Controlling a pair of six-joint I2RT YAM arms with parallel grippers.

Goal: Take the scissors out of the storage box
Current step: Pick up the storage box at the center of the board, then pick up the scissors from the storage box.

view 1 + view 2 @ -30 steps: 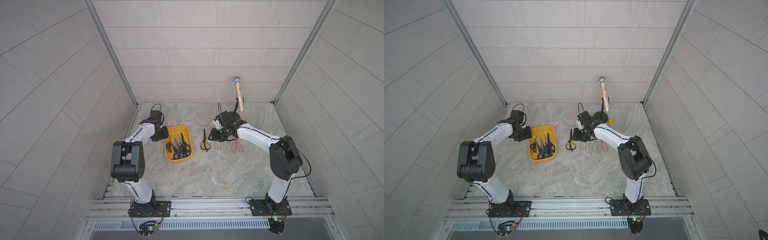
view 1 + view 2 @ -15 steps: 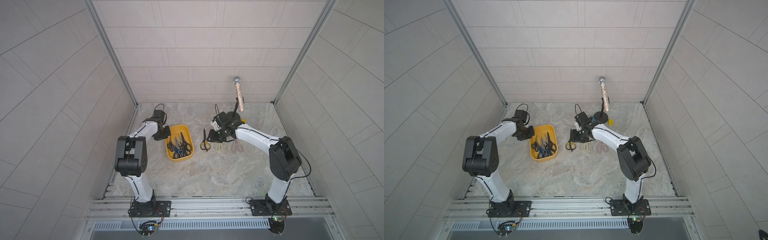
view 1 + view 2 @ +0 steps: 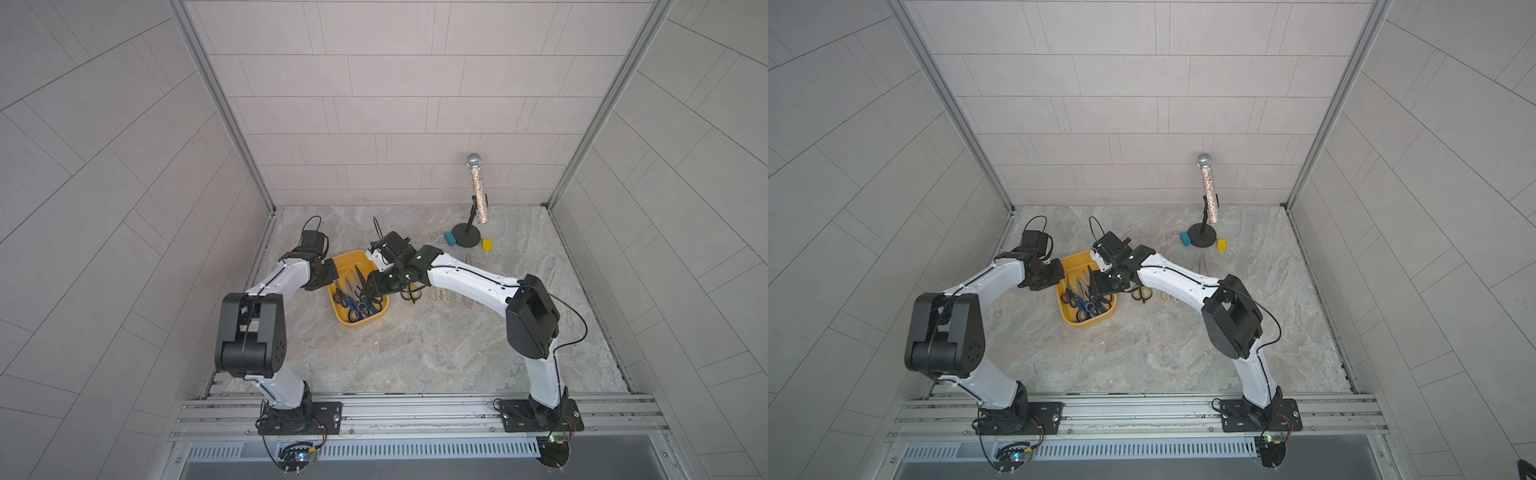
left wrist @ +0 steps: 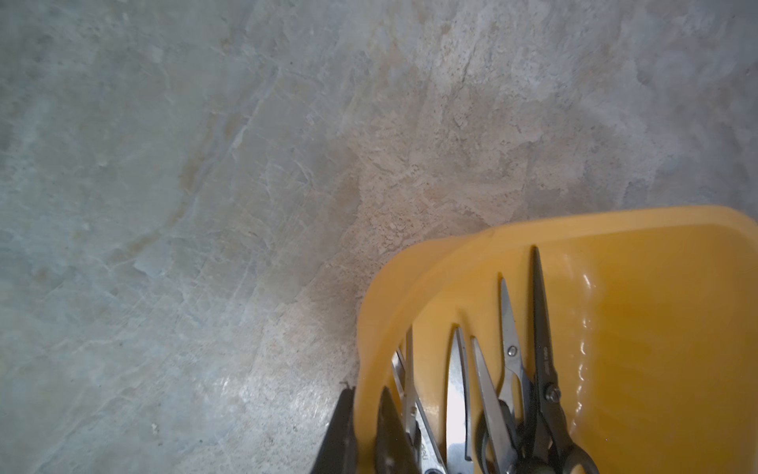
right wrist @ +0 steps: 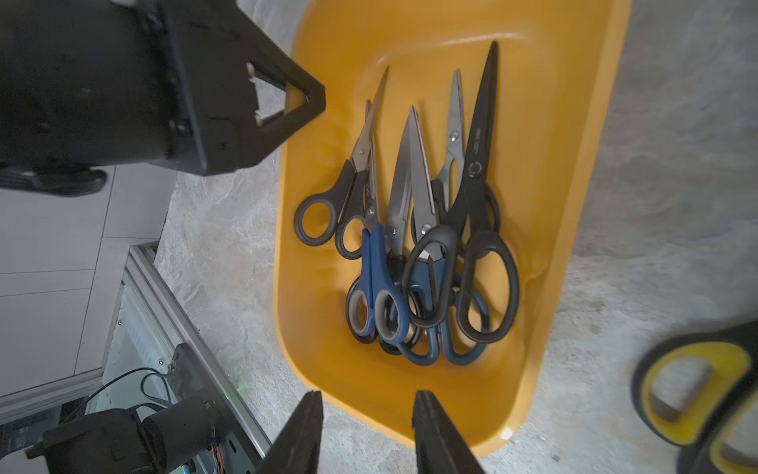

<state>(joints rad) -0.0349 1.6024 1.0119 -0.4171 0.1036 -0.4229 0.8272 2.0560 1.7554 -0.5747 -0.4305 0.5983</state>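
The yellow storage box (image 3: 360,324) (image 3: 1086,322) lies left of centre on the table, with several black and dark blue scissors (image 5: 426,230) (image 3: 358,300) piled inside. My left gripper (image 4: 365,396) (image 3: 326,277) is shut on the box's left wall, one finger inside and one outside. Over the right side of the box hovers my right gripper (image 5: 368,396) (image 3: 376,286), open and holding nothing. Three more scissors lie on the table to the right of the box: black-and-yellow (image 3: 411,294) (image 5: 693,385), cream (image 3: 441,294) and pale pink (image 3: 468,300).
A glittery microphone (image 3: 476,187) on a round black stand (image 3: 465,240) stands at the back right. A small blue block (image 3: 449,238) and a small yellow block (image 3: 487,244) flank its base. Walls close in the table on three sides.
My left gripper is still at the box's left wall. The right arm has swung left from the laid-out scissors to above the box, its jaws a little wider.
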